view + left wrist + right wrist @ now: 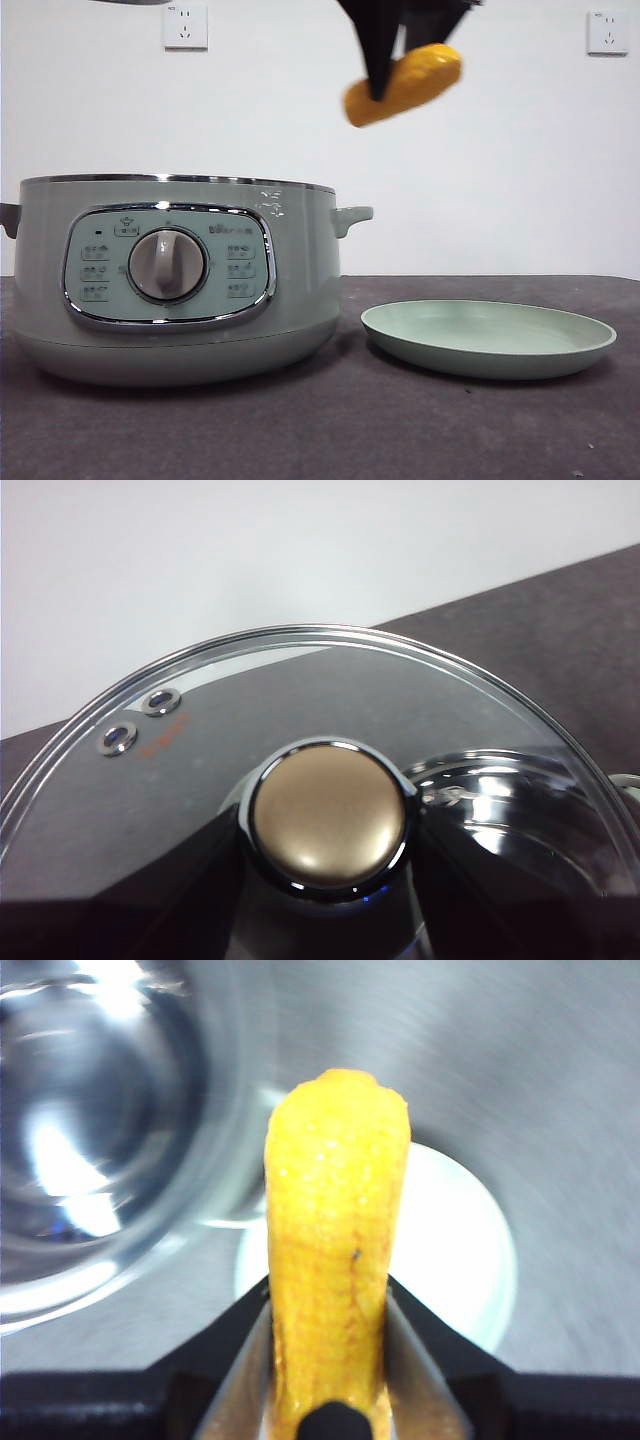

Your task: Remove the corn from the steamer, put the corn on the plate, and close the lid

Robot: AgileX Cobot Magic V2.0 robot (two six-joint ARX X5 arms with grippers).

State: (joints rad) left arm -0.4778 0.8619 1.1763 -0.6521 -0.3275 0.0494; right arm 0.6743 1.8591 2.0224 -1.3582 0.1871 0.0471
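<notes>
The right tool (pixel 385 75) is clamped on the corn (pixel 405 84), cob tilted. The plate (pixel 488 338) lies below it, slightly to one side. The left tool is clamped on the lid's knob; the lid (pixel 300 740) fills its view.

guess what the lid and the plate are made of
Lid: clear glass, since the table shows through it, with a shiny chrome-looking rim and a knob that looks satin bronze here, maybe plastic. Plate: pale green and matte with no glints, likely plastic or melamine, though glazed ceramic can't be ruled out.
</notes>
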